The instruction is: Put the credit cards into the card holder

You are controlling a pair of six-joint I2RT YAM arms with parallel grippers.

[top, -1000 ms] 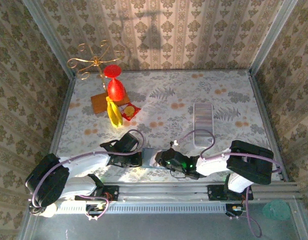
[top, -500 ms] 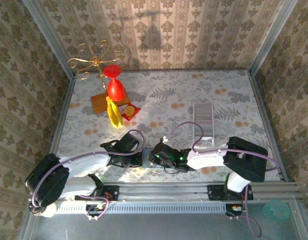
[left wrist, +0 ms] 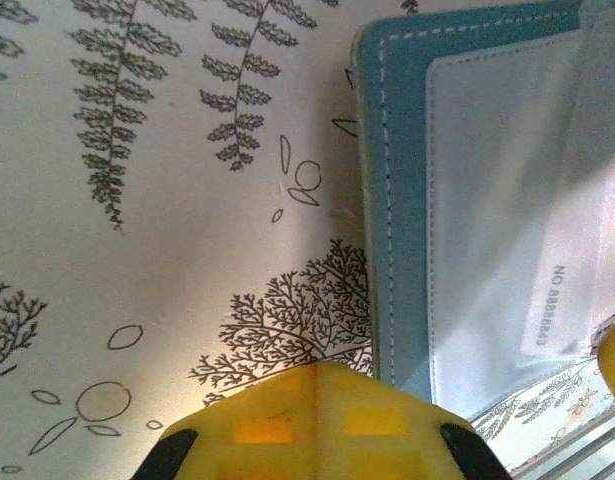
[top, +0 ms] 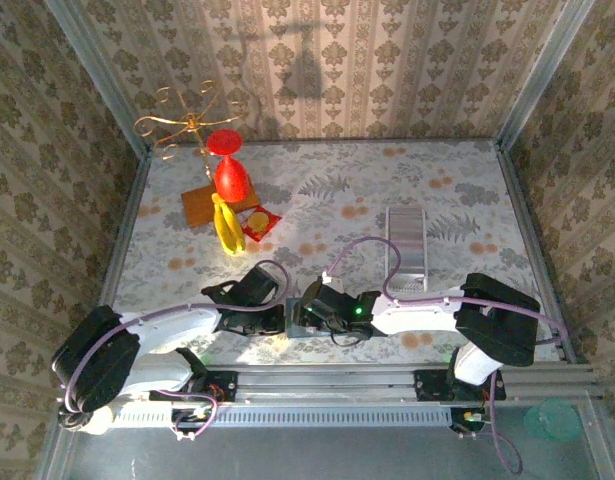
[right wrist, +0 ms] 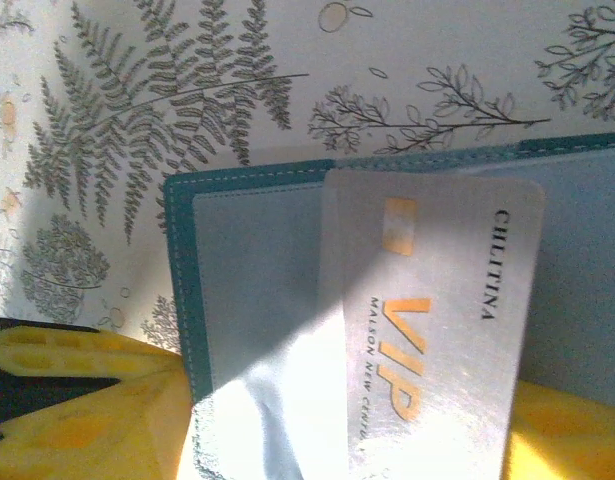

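The holder lies open at the table's near edge, between both grippers. The right gripper is open around a silver card, tilted over the holder's inner panel, just inside its stitched teal rim. The left gripper touches the holder's left edge; I cannot tell its grip. Open table lies beyond.

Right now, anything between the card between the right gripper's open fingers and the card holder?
Nothing visible. The silver VIP card between the right gripper's open fingers overlaps the open card holder, with no object between them. The left gripper sits at the holder's left edge.
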